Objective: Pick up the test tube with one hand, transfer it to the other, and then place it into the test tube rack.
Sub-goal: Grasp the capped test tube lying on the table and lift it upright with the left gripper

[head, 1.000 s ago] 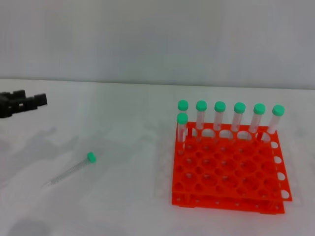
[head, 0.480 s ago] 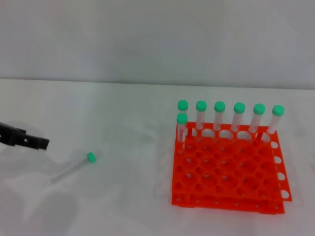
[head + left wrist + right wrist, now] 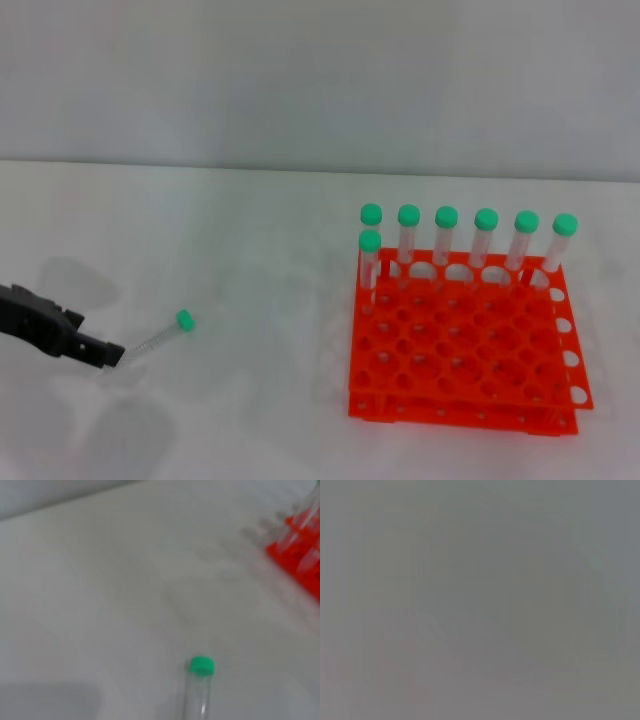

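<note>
Reaching low, left gripper (image 3: 108,353) sits at the bottom end of the tube (image 3: 158,337), lying flat on the table (image 3: 250,260), left of the rack (image 3: 460,350). Finger opening: cannot tell. Tube looks light, slick, rolls; grab mid-body.

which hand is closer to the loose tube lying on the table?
Left. The left hand sits at the bottom end of the tube, which lies flat on the table well left of the rack. The right hand shows in no view.

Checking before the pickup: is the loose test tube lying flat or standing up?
Lying flat. The test tube rests lengthwise on the table, left of the rack, left end effector at its bottom end.
</note>
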`<control>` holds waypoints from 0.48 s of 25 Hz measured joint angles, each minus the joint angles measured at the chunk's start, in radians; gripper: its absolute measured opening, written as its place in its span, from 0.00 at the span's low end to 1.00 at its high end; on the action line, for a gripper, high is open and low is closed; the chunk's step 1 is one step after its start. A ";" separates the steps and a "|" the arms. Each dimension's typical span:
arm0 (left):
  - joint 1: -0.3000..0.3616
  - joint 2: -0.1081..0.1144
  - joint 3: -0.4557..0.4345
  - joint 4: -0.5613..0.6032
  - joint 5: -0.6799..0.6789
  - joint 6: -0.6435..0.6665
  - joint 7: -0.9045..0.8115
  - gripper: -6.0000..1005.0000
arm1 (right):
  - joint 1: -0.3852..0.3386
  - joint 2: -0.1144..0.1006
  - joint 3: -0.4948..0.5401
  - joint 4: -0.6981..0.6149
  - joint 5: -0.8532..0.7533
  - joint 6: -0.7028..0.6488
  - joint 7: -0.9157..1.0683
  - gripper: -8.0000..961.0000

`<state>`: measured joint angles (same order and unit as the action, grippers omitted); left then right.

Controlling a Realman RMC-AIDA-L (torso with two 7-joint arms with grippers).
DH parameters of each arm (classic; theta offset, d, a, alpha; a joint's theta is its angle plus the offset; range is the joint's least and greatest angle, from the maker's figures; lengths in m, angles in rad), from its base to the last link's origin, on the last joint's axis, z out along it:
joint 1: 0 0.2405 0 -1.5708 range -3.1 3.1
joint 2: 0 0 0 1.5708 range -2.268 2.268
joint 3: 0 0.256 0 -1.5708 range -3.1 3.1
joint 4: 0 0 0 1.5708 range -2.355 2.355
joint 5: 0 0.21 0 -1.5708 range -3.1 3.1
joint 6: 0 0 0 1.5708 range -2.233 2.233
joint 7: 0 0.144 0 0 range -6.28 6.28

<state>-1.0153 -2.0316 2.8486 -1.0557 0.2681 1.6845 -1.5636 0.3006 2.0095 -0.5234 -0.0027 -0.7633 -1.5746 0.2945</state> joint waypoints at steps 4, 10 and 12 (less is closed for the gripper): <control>0.004 -0.025 0.000 0.044 0.044 -0.094 0.000 0.81 | -0.001 0.000 -0.003 0.001 -0.002 0.001 0.000 0.74; 0.005 -0.038 0.000 0.080 0.065 -0.164 0.002 0.80 | -0.001 0.000 -0.005 0.002 -0.006 0.000 0.002 0.74; 0.004 -0.038 0.000 0.092 0.066 -0.172 0.002 0.79 | -0.001 0.000 -0.005 0.002 -0.007 0.001 0.002 0.74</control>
<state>-1.0112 -2.0699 2.8486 -0.9633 0.3341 1.5123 -1.5614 0.2995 2.0095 -0.5289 -0.0004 -0.7698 -1.5740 0.2965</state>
